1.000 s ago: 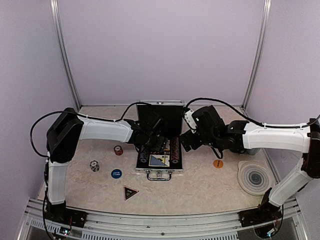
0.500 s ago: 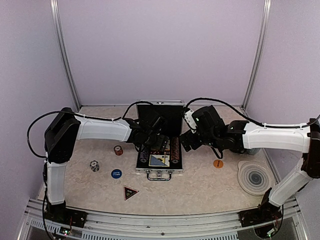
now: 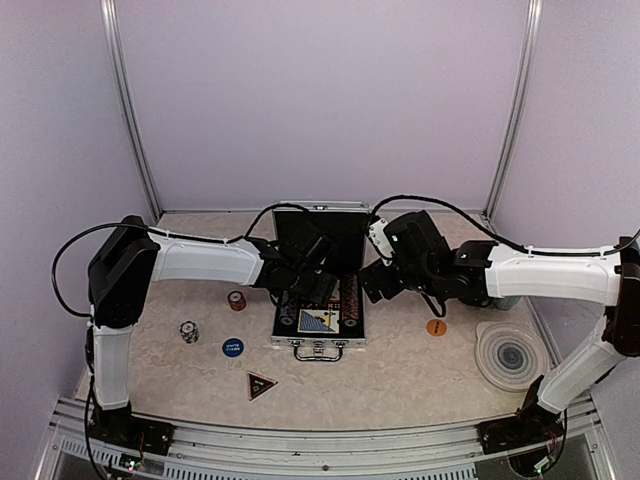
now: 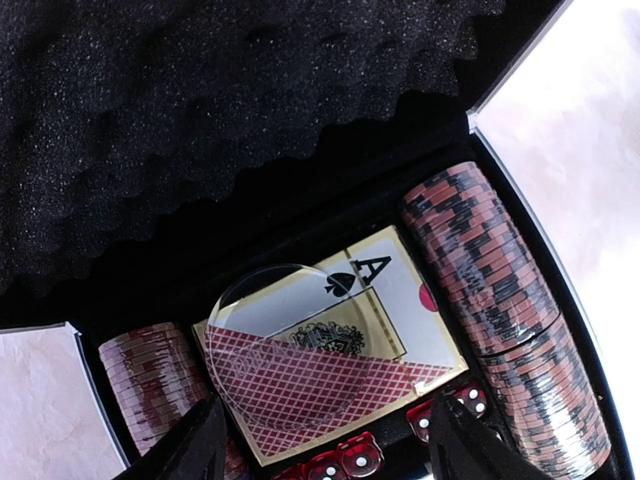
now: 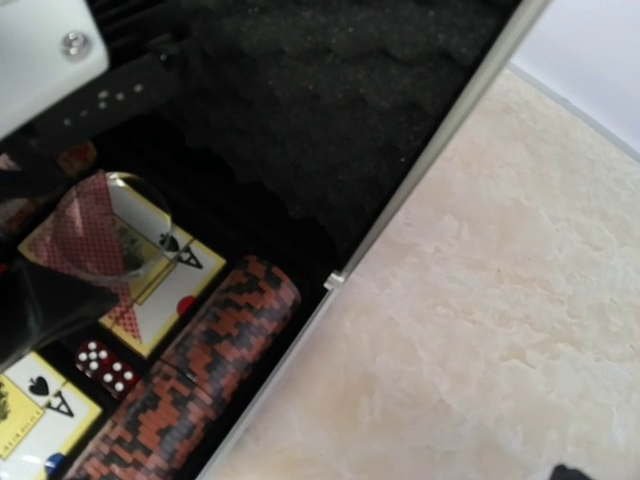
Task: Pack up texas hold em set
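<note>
The silver case (image 3: pixel 345 341) lies open at the table's centre with its black foam lid (image 4: pixel 200 120) upright. Inside are rows of red/black chips (image 4: pixel 500 300), a red card deck (image 4: pixel 330 385), red dice (image 4: pixel 350 462) and a blue deck (image 3: pixel 318 321). A clear round button (image 4: pixel 290 340) lies on the red deck. My left gripper (image 3: pixel 305 285) hovers open over it, fingers (image 4: pixel 190 445) either side, not touching. My right gripper (image 3: pixel 372 285) is open and empty by the case's right edge. Only one fingertip (image 5: pixel 570 471) shows in its wrist view.
On the table left of the case are a brown chip stack (image 3: pixel 237 300), a black-and-white piece (image 3: pixel 189 331), a blue round button (image 3: pixel 233 347) and a black triangle (image 3: pixel 261 385). An orange button (image 3: pixel 436 327) and a grey ringed coaster (image 3: pixel 510 355) lie to the right.
My left gripper has shifted slightly over the back of the case. The right arm has not moved.
</note>
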Robot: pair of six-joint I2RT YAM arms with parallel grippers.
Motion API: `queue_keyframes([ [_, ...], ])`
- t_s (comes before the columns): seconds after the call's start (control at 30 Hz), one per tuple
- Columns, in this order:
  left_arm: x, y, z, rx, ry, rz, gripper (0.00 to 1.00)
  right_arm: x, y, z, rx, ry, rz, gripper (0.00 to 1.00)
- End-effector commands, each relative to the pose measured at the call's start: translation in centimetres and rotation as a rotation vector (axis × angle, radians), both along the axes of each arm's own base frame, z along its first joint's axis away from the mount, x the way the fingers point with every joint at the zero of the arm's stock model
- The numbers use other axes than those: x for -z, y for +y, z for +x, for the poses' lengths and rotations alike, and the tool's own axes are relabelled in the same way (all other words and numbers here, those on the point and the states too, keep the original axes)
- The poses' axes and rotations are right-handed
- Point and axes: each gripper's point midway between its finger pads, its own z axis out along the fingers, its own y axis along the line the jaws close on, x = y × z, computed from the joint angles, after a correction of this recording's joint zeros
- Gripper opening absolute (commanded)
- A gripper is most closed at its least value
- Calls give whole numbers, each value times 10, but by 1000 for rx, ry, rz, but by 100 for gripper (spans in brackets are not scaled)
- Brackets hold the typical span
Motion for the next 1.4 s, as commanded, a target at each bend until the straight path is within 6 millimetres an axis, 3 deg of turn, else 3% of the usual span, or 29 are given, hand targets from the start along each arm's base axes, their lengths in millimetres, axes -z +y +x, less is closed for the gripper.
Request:
queue_keyframes([
  [0.0, 13, 2, -2, 1, 16, 27, 67, -13, -5, 1, 18, -14, 49, 99],
  [0.6, 29, 16, 11, -69, 10, 49, 56, -12, -7, -1, 21, -13, 58, 99],
  [1.37, 26, 39, 29, -195, -18, 50, 48, -9, -6, -1, 19, -4, 58, 99],
])
